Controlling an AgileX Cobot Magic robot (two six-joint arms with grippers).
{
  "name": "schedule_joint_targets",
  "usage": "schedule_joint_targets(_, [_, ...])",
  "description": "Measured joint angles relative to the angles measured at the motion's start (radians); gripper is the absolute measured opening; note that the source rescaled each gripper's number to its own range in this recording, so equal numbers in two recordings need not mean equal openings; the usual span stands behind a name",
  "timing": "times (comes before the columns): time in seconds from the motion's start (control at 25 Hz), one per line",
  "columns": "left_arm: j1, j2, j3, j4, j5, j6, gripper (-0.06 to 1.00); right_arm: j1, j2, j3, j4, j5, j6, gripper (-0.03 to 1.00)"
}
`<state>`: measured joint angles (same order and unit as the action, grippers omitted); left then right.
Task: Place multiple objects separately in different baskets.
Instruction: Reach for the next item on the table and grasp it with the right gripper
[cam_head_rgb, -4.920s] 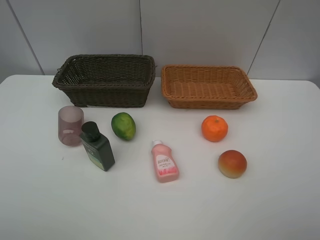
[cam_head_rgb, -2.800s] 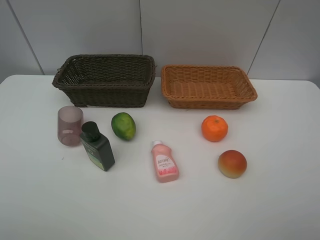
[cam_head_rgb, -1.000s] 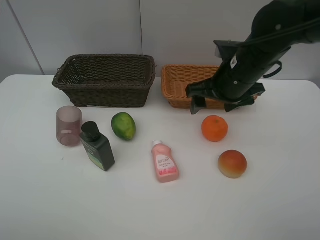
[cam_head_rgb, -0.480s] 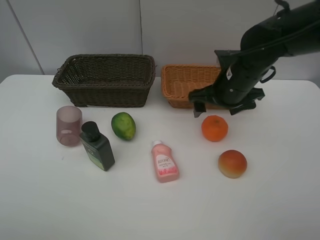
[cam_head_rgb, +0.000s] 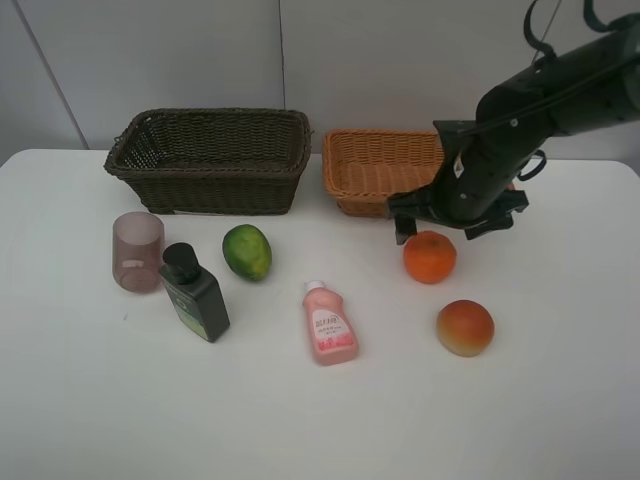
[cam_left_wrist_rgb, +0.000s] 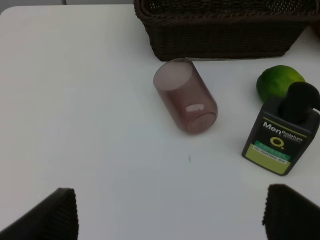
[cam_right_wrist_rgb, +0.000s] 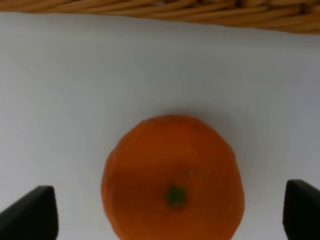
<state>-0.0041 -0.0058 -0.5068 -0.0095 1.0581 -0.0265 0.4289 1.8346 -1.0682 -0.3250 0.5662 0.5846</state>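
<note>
Hovering just over the orange, the right fingers are standing wide apart, one on each side of the fruit, and are gripping nothing; the right wrist view is showing bare worktop between each finger and the peel. The orange is sitting on the worktop just in front of the tan basket.

Nothing is lying in either basket as far as can be seen: the dark basket is showing only its weave, and so is the part of the tan one that the arm is not covering. All six objects are resting on the worktop. The red-yellow fruit is sitting near the orange, toward the front. The pink bottle is lying near the middle. The green fruit, the dark bottle and the cup are grouped in front of the dark basket, with the bottle just beside the cup.

The left fingers are also spread wide and empty, hanging above bare worktop near the cup, which appears to be lying on its side.

So the sorting is only beginning: the first grasp, on the orange, is being lined up and is not yet closed, and all six placements are waiting.
</note>
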Motion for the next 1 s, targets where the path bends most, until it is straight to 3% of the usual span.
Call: schedule_joint_targets(1.0, [0.0,0.0,0.0,0.0,0.0,0.0,0.92,-0.016,0.092,0.0,-0.023,-0.103,0.031,0.96])
